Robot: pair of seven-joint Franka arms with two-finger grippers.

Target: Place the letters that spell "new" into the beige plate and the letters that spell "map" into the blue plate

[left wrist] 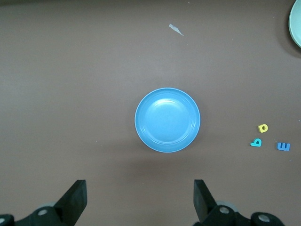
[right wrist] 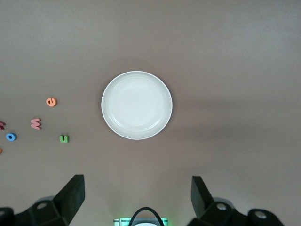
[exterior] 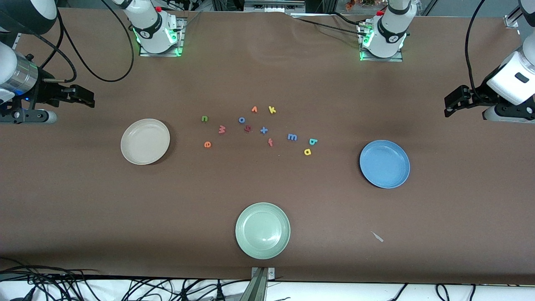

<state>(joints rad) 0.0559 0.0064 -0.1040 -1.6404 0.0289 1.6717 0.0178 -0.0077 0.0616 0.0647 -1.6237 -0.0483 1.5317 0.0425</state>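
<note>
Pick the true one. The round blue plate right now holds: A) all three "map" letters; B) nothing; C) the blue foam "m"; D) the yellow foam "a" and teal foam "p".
B: the round blue plate is bare, while the blue foam "m", teal foam "p" and yellow foam "a" lie on the brown table beside it.

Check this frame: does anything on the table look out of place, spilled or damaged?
One oddity: a small pale scrap lies on the brown table, nearer the front camera than the blue plate. It resembles torn tape or paper, not a letter. All three plates sit upright and empty.
</note>
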